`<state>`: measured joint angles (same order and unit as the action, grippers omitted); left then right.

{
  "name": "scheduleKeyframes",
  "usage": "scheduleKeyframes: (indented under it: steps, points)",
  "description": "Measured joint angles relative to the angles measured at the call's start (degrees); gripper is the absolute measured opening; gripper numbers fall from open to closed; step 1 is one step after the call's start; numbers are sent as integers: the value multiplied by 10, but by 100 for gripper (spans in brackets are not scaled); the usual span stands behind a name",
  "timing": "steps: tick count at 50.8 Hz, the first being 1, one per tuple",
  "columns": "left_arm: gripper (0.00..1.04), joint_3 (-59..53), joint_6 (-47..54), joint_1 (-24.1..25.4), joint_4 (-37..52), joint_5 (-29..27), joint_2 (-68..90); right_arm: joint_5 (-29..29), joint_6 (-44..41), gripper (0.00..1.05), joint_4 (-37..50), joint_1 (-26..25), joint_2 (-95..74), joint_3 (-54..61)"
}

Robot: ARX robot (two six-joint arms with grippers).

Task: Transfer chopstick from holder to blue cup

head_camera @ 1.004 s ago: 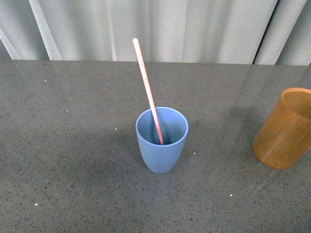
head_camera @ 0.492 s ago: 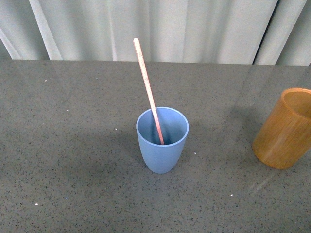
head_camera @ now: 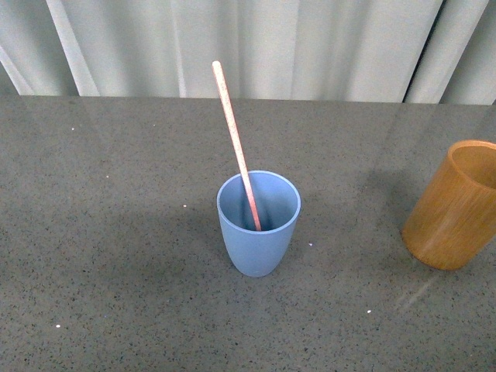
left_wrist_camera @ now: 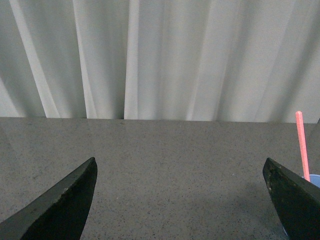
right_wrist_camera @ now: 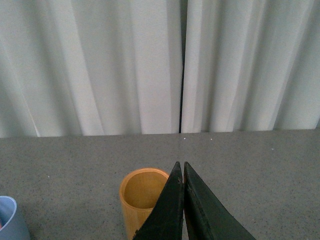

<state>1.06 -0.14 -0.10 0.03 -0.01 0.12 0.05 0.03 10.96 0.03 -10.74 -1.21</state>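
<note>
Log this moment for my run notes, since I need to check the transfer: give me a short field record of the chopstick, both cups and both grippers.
chopstick: standing in the blue cup, leaning, top end well above the rim
blue cup: upright on the table, mid-scene
holder: upright to the right of the blue cup, apart from it; nothing seen inside in the right wrist view
left gripper: open, holding nothing
right gripper: shut, holding nothing
arms: neither shows in the front view
task state: chopstick appears delivered
</note>
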Motion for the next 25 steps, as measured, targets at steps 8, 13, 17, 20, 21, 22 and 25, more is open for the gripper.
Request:
scheduleKeyframes:
  steps: [8, 13, 17, 20, 21, 22, 25]
  points:
    - [98, 0, 0, 0, 0, 0, 0, 0, 0, 1, -99, 0, 78, 0]
    - [98, 0, 0, 0, 0, 0, -1, 0, 0, 1, -107, 0, 105, 0]
    - [98, 0, 0, 0, 0, 0, 0, 0, 0, 1, -108, 0, 105, 0]
    - [98, 0, 0, 0, 0, 0, 0, 0, 0, 1, -108, 0, 105, 0]
    - [98, 0, 0, 0, 0, 0, 0, 0, 0, 1, -108, 0, 105, 0]
    - [98, 0, 0, 0, 0, 0, 0, 0, 0, 2, -108, 0, 105, 0]
    - [98, 0, 0, 0, 0, 0, 0, 0, 0, 10, -108, 0, 105, 0]
